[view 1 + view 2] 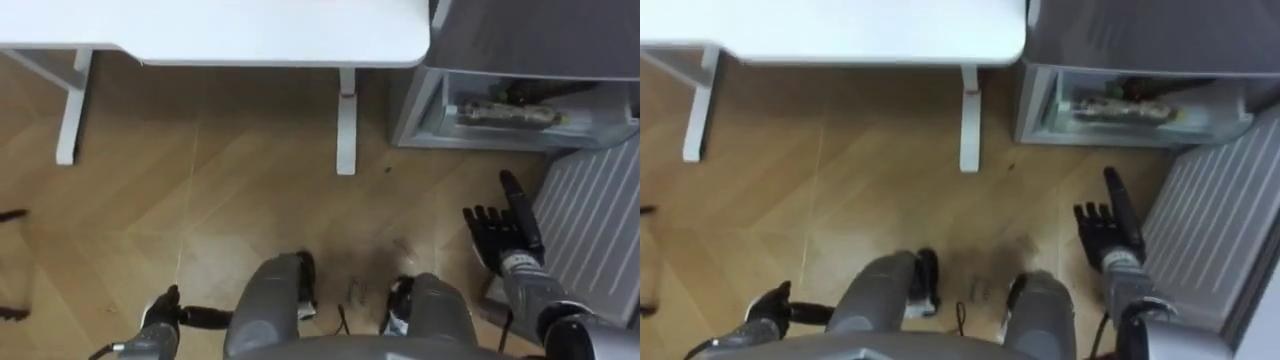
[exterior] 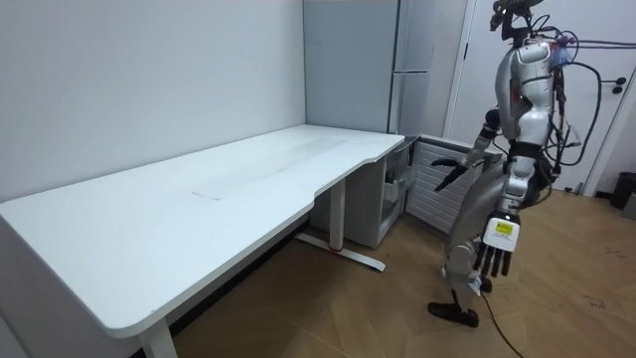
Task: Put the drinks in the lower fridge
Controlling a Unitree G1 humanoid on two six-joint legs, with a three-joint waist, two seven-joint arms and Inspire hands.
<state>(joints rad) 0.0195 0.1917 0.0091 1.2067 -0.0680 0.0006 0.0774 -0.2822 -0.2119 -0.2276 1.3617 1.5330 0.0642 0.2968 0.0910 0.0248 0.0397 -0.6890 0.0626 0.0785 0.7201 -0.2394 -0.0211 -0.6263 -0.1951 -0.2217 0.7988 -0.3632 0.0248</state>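
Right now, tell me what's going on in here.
The robot stands on the wooden floor by the white table, next to the fridge, whose lower door hangs open. Its right hand is stretched out beside that door, fingers straight, holding nothing. Its left hand hangs at its side, also empty. Some items lie inside the lower compartment; I can't tell whether they are drinks.

wall (image 2: 129, 70): plain, pale | white desk (image 2: 229, 189): long, curved front edge, against wall | wood floor (image 1: 200, 170): light planks
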